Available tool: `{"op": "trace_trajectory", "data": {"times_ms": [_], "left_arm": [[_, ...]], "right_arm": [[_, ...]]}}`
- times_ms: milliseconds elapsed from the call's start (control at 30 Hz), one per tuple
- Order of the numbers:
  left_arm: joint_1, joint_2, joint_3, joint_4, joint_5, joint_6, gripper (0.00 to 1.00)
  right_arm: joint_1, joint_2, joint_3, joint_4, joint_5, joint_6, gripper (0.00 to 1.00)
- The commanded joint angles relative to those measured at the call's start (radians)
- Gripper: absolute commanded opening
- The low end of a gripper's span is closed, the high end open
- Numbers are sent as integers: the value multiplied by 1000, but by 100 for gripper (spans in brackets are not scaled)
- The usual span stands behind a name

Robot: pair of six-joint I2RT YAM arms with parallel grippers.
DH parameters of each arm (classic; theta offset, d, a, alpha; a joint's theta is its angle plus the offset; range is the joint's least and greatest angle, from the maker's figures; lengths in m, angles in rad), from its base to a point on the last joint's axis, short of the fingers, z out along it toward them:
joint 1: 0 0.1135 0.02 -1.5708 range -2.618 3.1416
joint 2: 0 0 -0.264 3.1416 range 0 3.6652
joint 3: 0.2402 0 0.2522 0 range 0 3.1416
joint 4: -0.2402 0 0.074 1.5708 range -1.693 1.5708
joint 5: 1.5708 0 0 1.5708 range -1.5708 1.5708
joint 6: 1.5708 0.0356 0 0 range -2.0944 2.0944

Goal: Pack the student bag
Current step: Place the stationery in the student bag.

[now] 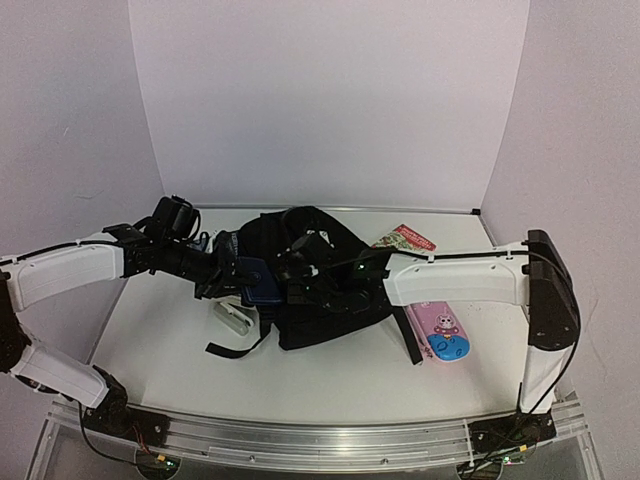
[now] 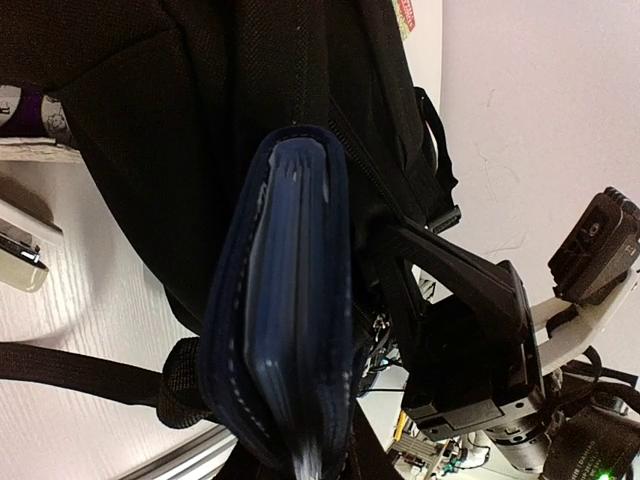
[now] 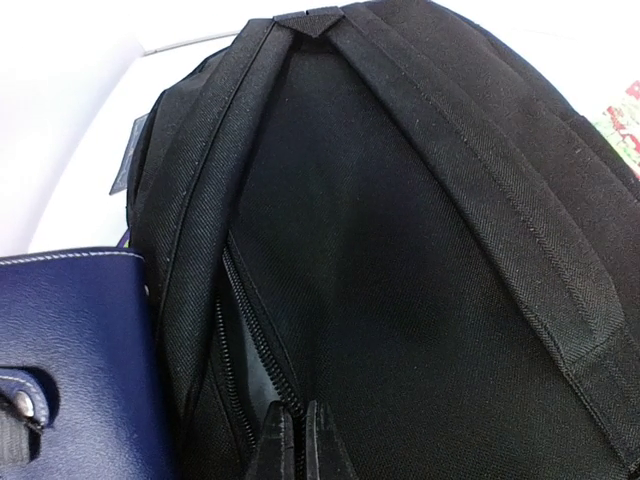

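Student bag (image 1: 310,325) is laid at the middle of the table (image 1: 160,350), between the two arms, with a webbing strap trailed toward the near edge. A dark blue notebook (image 1: 258,282) is grasped by the left gripper (image 1: 235,278) and is held edge-on against the bag's left side. The right gripper (image 3: 297,440) is clenched, its fingertips pressed together at the edge of the zipper (image 3: 235,320); whether fabric is pinched cannot be told. A pink-and-blue pencil case (image 1: 443,335) is placed just right of the bag, beneath the right arm. A white object (image 1: 232,318) is located on the table beside the bag's left edge.
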Motion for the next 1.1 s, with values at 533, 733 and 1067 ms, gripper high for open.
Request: {"op": "trace_trajectory", "data": {"times_ms": [533,733,1067], "left_arm": [[-19,182,114,83,256,-51,0],[-20,206,128,24,321,-74,0],[-19,197,74,33,438,-166,0]], "right_arm": [[-3,-126,-69,217,-35,-49,0],[-3,-130,-75,222,30,-32,0],[0,-101,-71,274,72,-7,0]]}}
